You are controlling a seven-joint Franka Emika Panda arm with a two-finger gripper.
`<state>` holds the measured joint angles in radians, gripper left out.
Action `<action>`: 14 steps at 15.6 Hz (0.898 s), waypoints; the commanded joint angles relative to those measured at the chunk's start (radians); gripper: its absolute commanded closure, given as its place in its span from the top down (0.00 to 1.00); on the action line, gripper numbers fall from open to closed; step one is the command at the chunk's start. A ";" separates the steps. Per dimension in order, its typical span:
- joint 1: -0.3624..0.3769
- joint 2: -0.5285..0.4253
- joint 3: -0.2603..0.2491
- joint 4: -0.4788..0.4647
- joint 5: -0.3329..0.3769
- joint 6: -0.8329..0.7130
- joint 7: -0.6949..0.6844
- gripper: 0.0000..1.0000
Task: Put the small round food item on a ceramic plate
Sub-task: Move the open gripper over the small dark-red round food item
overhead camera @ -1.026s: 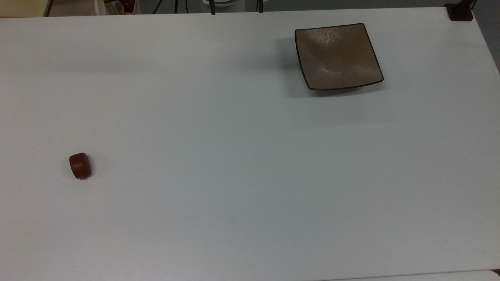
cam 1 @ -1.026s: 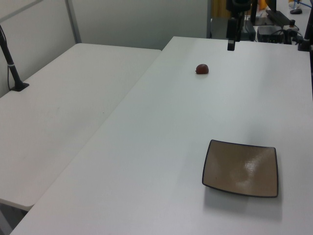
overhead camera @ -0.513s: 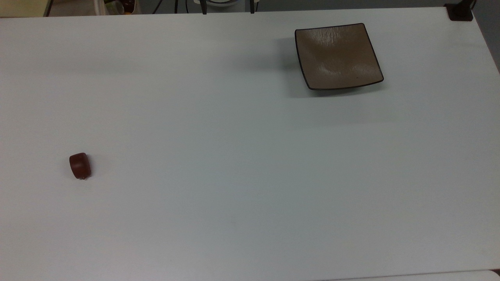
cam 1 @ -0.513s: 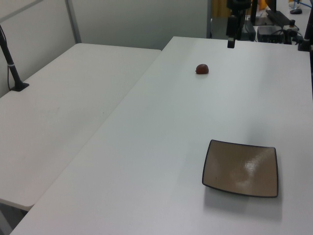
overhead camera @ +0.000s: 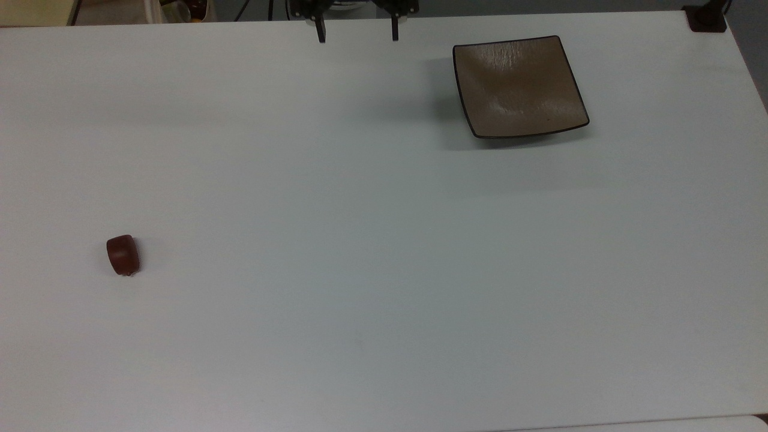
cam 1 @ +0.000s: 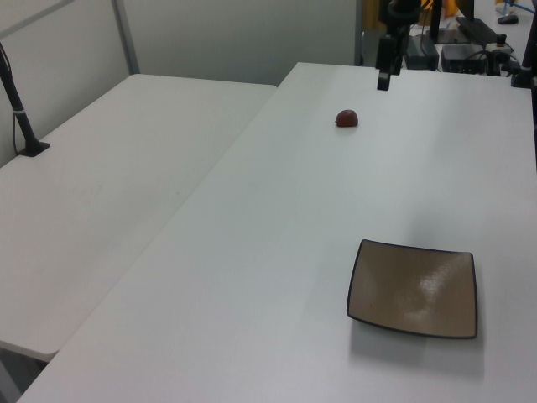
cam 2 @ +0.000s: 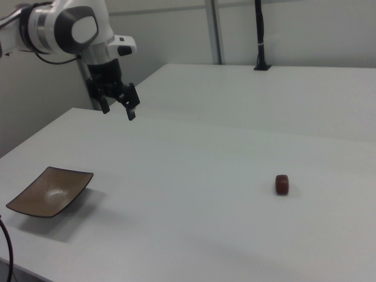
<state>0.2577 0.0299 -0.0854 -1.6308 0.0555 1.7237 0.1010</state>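
Since the earlier frames your pincer (overhead camera: pixel 357 35) has come forward over the table (overhead camera: pixel 384 252)'s far edge, its two fingers (overhead camera: pixel 321 33) now reaching past that edge in the top view. The fingers stand spread wide apart and hold nothing; you can see them above the surface in the right view (cam 2: pixel 118 108). The small round food item (overhead camera: pixel 123 255) has not moved: it lies on the bare table near the top view's left edge, well apart from the pincer. The ceramic plate (overhead camera: pixel 519 84) sits near the far edge, toward the top view's right corner, just beside the pincer.
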 commanded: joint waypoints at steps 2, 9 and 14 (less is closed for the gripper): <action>0.000 0.018 -0.004 -0.001 -0.013 0.033 -0.111 1.00; -0.093 0.064 -0.004 0.003 -0.008 0.034 -0.472 1.00; -0.173 0.139 -0.004 0.066 0.000 0.071 -0.520 1.00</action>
<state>0.1232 0.1152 -0.0901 -1.6187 0.0542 1.7743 -0.3842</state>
